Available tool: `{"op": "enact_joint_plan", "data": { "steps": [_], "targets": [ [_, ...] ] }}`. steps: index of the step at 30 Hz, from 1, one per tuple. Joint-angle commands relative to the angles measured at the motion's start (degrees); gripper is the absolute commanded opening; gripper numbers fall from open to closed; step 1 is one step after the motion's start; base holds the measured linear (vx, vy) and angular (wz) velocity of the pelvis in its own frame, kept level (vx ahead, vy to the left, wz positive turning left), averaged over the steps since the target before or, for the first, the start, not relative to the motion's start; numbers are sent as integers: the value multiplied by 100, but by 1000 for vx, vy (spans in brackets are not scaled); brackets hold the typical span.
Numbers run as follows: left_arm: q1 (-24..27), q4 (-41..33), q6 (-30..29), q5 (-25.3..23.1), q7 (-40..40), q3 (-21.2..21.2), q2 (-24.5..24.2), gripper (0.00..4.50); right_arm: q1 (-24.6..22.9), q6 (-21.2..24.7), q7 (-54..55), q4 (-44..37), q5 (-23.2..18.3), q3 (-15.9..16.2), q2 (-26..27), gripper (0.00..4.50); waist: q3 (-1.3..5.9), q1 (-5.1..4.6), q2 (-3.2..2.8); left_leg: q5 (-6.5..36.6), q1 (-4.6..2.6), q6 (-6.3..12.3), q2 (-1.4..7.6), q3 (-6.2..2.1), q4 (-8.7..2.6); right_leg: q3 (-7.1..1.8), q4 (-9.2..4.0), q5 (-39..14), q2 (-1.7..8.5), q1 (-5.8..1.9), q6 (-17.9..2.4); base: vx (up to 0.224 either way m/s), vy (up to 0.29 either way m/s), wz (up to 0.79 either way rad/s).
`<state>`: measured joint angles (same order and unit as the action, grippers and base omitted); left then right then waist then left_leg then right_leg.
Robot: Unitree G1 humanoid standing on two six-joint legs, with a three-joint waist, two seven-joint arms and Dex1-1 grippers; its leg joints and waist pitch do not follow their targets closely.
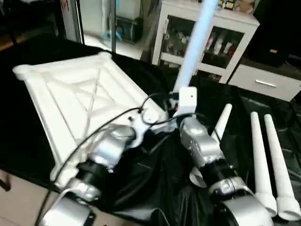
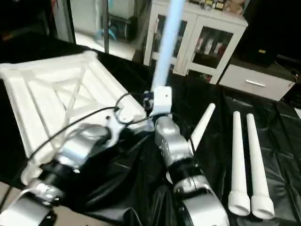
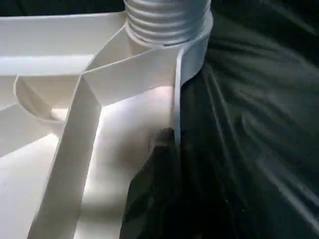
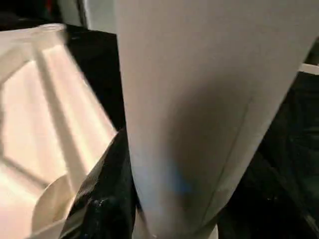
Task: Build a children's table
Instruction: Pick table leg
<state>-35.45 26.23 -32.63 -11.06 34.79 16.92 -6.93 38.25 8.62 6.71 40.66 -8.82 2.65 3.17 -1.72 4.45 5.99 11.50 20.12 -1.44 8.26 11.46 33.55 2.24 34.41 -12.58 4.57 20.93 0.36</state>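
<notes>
The top [image 1: 80, 101] lies ribbed side up on the black cloth [image 1: 155, 183], its long axis running away from the robot and leftward. One leg [image 1: 195, 44] stands nearly upright in the top's near right corner socket [image 3: 192, 55], its long axis vertical with a slight lean, thick threaded end down in the socket, the narrow end pointing up. The right gripper [image 4: 164, 199] is about half open with its black fingers [image 4: 102, 189] on either side of this leg low down, the tube filling the gap between the jaws. The left gripper [image 3: 154, 169] is closed on the top's thin rim wall just beside the socket. Three more legs [image 1: 268, 160] lie flat on the cloth beyond the right gripper's outer side, long axes pointing away, wide ends nearest the robot. A cabinet [image 1: 207, 40] stands behind.
</notes>
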Motion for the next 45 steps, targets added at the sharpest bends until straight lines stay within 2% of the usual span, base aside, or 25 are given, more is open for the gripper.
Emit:
{"op": "enact_joint_plan", "data": {
  "steps": [1,3,5,6,10,14,15,17,18,19,20,21,22,23,24,27,28,31,34,39,41,42,43,44,45],
  "targets": [
    [-300,-298,130,47,-319,-273,94,0,-432,423,267,1021,161,-29,-5,183,171,-40,-94,1920,-129,-459,524,-286,-579,-274,-413,-887,490,46,-720,0,0,0],
    [-297,-290,88,29,-335,-241,54,0,-298,235,263,1211,143,-111,82,183,181,-39,-69,2022,-117,-472,526,-293,-570,-287,-444,-1203,522,50,-702,0,0,0],
    [-293,-262,80,31,-372,-242,27,0,-207,103,224,1353,149,-147,133,183,191,-27,-63,1877,-99,-430,530,-290,-572,-289,-442,-1167,518,31,-692,0,0,0],
    [-289,-257,68,30,-365,-238,12,0,-173,29,168,1399,125,-178,161,183,186,-34,-82,1841,-98,-432,536,-290,-580,-286,-439,-1121,510,41,-710,0,0,0],
    [-290,-236,55,42,-327,-217,-46,0,-81,-224,-149,1413,-18,-271,266,183,167,-65,-105,2257,-129,-538,548,-305,-603,-281,-482,-1488,491,90,-698,0,0,0],
    [-311,-220,58,51,-306,-218,-75,0,21,-429,-441,1389,5,-228,281,183,165,-108,-113,2383,-117,-574,548,-319,-624,-271,-484,-1481,479,87,-704,0,0,0],
    [-314,-220,62,56,-302,-216,-84,0,55,-486,-493,1418,13,-245,289,239,165,-121,-113,2413,-115,-569,549,-318,-618,-276,-486,-1500,492,93,-719,0,0,0],
    [-315,-217,63,62,-288,-213,-89,0,65,-519,-536,1392,8,-248,287,253,166,-129,-109,2351,-97,-536,546,-318,-614,-282,-489,-1498,497,82,-743,0,0,0],
    [-315,-218,68,67,-276,-214,-102,0,85,-557,-646,1347,-4,-255,282,253,184,-128,-118,2239,-84,-503,546,-311,-603,-289,-480,-1358,503,71,-796,0,0,0],
    [-314,-221,68,76,-257,-213,-110,0,96,-568,-733,1302,-4,-247,270,279,251,-86,-111,1653,-60,-432,561,-294,-569,-271,-385,-631,511,-6,-875,0,0,0],
    [-313,-223,70,78,-249,-213,-117,0,101,-573,-789,1260,-9,-243,263,279,275,-95,-86,1296,-49,-344,554,-276,-538,-258,-332,-179,492,-29,-926,0,0,0],
    [-312,-227,78,78,-236,-206,-138,0,112,-591,-888,1190,2,-233,244,287,254,-93,-111,781,-18,-152,533,-242,-507,-254,-279,481,465,-39,-1049,0,0,0],
    [-310,-227,88,81,-209,-194,-157,0,117,-614,-960,1107,33,-197,211,294,236,-95,-118,658,-14,-29,534,-220,-499,-247,-275,665,464,-42,-1141,0,0,0],
    [-310,-226,89,84,-200,-192,-163,0,118,-624,-1003,1073,35,-190,200,312,236,-95,-118,658,-14,-29,534,-220,-499,-247,-275,665,464,-42,-1141,0,0,0],
    [-308,-225,93,93,-176,-186,-178,0,123,-650,-1122,980,37,-171,170,323,229,-90,-102,716,-24,51,547,-213,-491,-249,-283,514,486,-57,-1239,0,0,0],
    [-304,-240,109,112,-132,-167,-219,0,116,-513,-1379,689,-99,-249,108,338,200,-80,-142,919,-39,23,570,-221,-513,-259,-320,57,498,-48,-1283,0,0,0],
    [-303,-245,111,134,-92,-148,-246,0,73,-431,-1603,465,-144,-227,39,346,198,-84,-135,933,-39,6,570,-221,-512,-258,-319,15,489,-53,-1281,0,0,0],
    [-300,-258,106,161,-52,-129,-277,0,-35,-307,-1934,116,-206,-146,-51,346,200,-70,-144,732,-35,53,564,-215,-492,-258,-302,202,489,-70,-1305,0,0,0],
    [-284,-280,106,181,32,-89,-334,0,-259,-41,-2417,-439,-251,15,-206,346,200,-60,-138,451,-25,218,557,-205,-462,-256,-273,491,493,-94,-1409,0,0,0],
    [-212,-341,169,213,246,-21,-483,0,-674,433,-2891,-1367,-289,250,-612,346,190,-41,-143,502,-35,237,569,-215,-464,-250,-290,270,497,-98,-1420,0,0,0],
    [-89,-443,312,248,541,48,-698,0,-1029,779,-3258,-2085,-297,389,-1101,346,188,-28,-149,465,-41,231,576,-221,-461,-249,-287,289,493,-103,-1394,0,0,0],
    [-89,-443,312,248,541,48,-698,0,-1029,779,-3258,-2085,-297,389,-1101,346,185,-17,-151,462,-45,242,575,-223,-460,-248,-293,295,495,-104,-1393,0,0,0],
    [111,-601,572,313,991,135,-1021,0,-1354,935,-3806,-2706,-345,445,-1695,346,185,-10,-181,449,-49,240,566,-218,-457,-252,-291,303,496,-97,-1422,0,0,0],
    [189,-656,712,350,1178,172,-1155,0,-1479,1012,-4033,-2962,-354,452,-1913,346,174,44,-196,437,-48,246,580,-224,-453,-255,-281,395,481,-115,-1361,0,0,0],
    [252,-701,717,369,1293,188,-1267,0,-1576,1132,-4259,-3168,-448,435,-2093,346,174,44,-196,437,-48,246,580,-224,-453,-255,-281,395,481,-115,-1361,0,0,0]
  ]
}}
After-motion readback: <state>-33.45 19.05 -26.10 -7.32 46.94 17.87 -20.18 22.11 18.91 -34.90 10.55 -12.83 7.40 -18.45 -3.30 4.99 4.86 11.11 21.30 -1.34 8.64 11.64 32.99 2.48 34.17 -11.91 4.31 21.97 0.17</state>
